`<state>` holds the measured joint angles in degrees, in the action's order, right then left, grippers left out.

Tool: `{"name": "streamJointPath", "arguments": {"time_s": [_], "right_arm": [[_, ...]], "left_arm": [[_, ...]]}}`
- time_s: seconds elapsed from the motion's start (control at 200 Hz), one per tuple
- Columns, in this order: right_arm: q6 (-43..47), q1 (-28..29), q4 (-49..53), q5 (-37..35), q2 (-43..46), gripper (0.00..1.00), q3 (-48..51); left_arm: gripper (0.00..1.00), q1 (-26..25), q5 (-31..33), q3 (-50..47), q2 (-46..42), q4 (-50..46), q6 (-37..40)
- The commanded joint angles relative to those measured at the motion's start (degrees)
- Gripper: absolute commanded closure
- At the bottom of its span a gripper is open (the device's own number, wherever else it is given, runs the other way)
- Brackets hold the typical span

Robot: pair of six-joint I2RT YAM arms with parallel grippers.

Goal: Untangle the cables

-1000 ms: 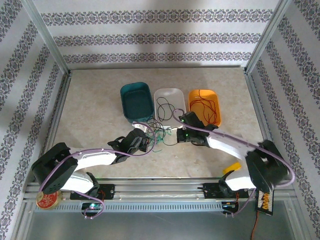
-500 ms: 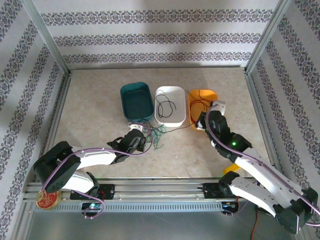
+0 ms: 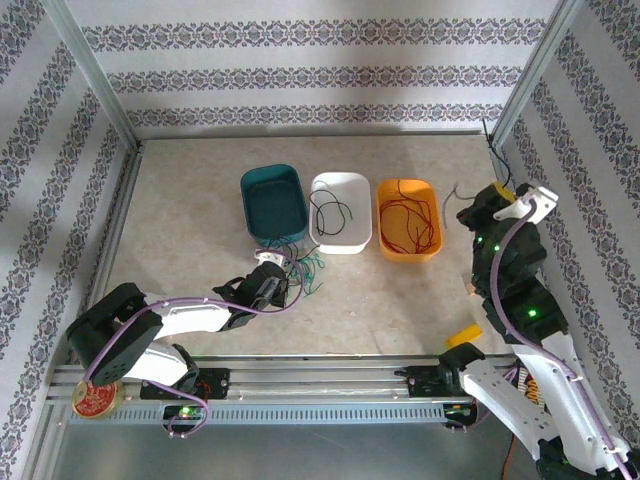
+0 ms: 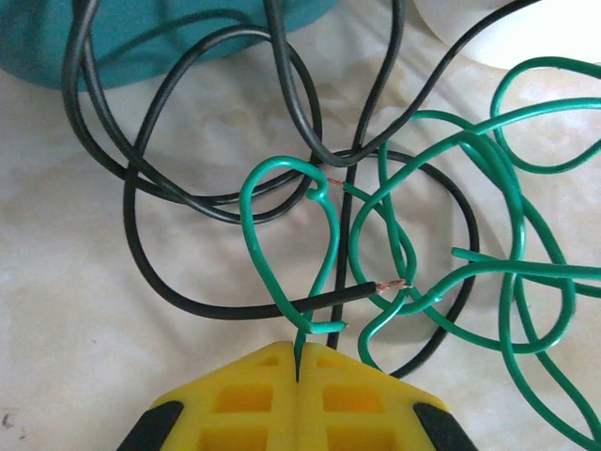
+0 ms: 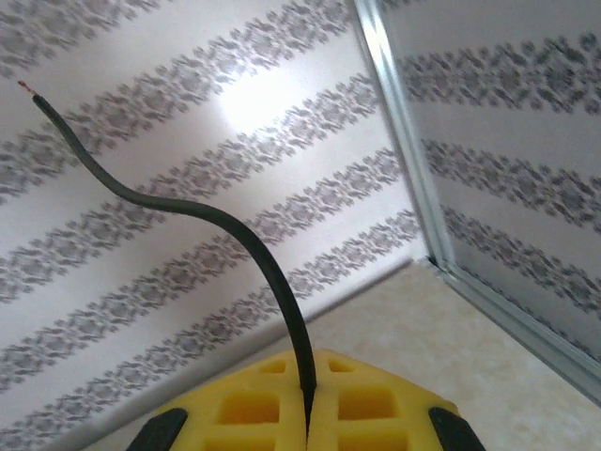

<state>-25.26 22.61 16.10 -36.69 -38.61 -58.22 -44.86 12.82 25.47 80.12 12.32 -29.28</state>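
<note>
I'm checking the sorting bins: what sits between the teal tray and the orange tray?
In the top view, a white tray holding a loose black cable stands between the teal tray and the orange tray.

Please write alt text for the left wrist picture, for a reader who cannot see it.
The left gripper, yellow-fingered, is shut on a green cable tangled with black cables on the table. A teal tray and a white tray lie behind.

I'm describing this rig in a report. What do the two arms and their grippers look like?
The left arm and right arm have white shells with black joints, a lilac cable running along each, and small green lights. The left gripper and right gripper have yellow, grid-ribbed fingers with black behind.
</note>
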Motion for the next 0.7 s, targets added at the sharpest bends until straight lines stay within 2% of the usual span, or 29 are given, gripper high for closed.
{"name": "streamJointPath", "arguments": {"time_s": [0.0,0.15,0.265,0.585,0.695], "right_arm": [[3.79,-0.46,-2.52,9.7,-4.05,1.0,-4.28],[5.33,-1.7,-4.18,15.19,-11.14,1.0,-8.32],[4.09,-3.35,-4.33,20.41,-17.51,1.0,-10.79],[0.67,-3.3,-7.66,34.88,-35.8,1.0,-11.94],[-0.69,-2.21,-7.97,38.62,-41.81,1.0,-11.33]], "left_arm": [[0.97,0.87,-3.41,0.21,-0.93,2.3,1.93],[0.91,0.85,-10.67,0.8,-1.19,4.44,4.39],[0.82,0.83,-15.3,0.76,-2.08,6.39,5.59],[0.66,0.83,-12.12,0.72,-4.73,4.6,3.85],[0.57,0.83,-10.68,0.36,-5.67,4.56,3.03]]}}
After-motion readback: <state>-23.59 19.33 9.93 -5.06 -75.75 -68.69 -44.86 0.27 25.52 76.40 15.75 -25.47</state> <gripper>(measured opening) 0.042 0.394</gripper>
